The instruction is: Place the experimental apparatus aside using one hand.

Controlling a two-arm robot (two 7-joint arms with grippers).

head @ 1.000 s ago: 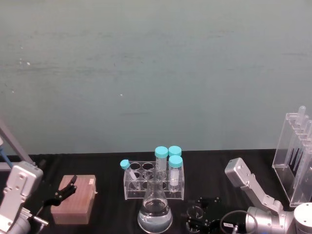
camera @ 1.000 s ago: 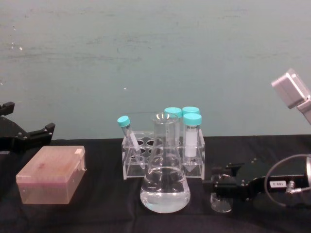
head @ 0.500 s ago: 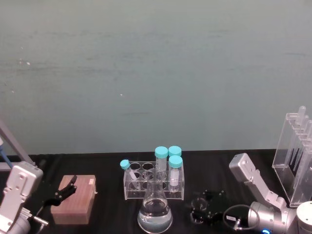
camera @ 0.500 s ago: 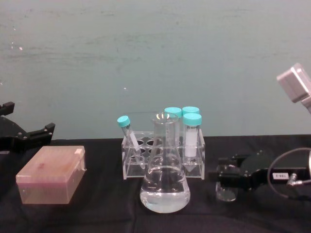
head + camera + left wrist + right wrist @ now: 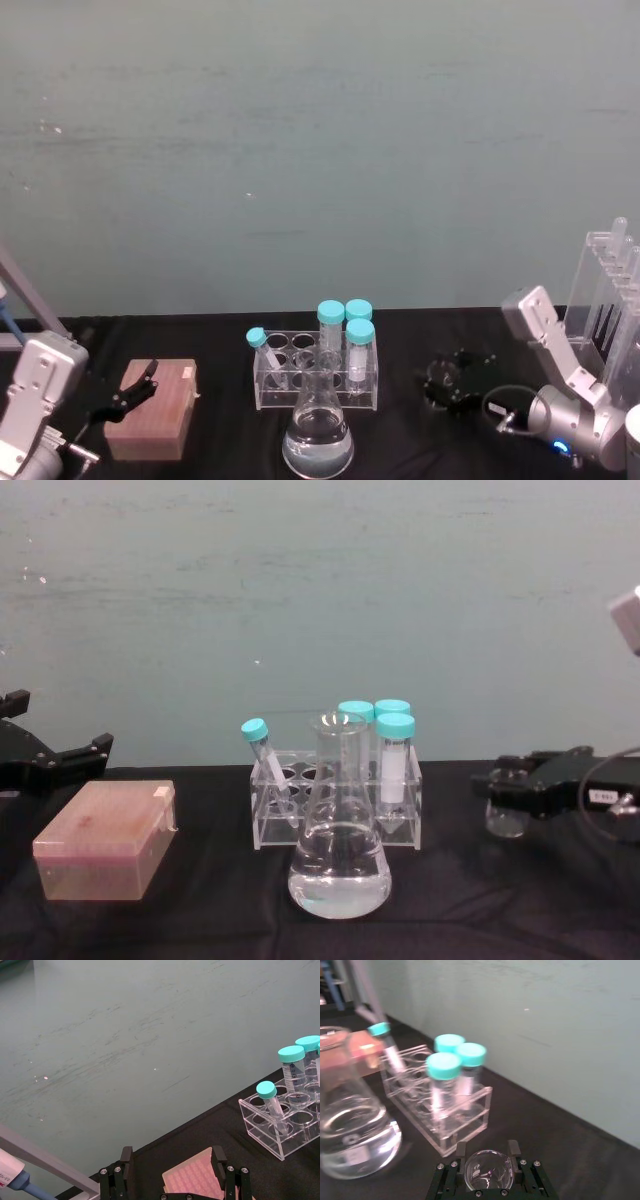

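My right gripper (image 5: 512,792) is shut on a small clear glass beaker (image 5: 506,816), right of the other glassware; the beaker's round mouth (image 5: 488,1170) sits between the black fingers (image 5: 451,1174). From the head view the right gripper (image 5: 447,383) stands between the tube rack and the tall clear acrylic stand (image 5: 607,325) at the far right. A conical flask (image 5: 340,852) with clear liquid stands at the table's front middle. My left gripper (image 5: 172,1170) hangs open and idle over the pink box at the left.
A clear rack (image 5: 338,798) with several teal-capped tubes stands right behind the flask (image 5: 318,437). A pink box (image 5: 104,840) lies at the left. Black cloth covers the table (image 5: 200,920), and a pale green wall rises behind it.
The right gripper has carried the small beaker away from the flask, to the right and farther back, toward the acrylic stand. The left arm has not moved.
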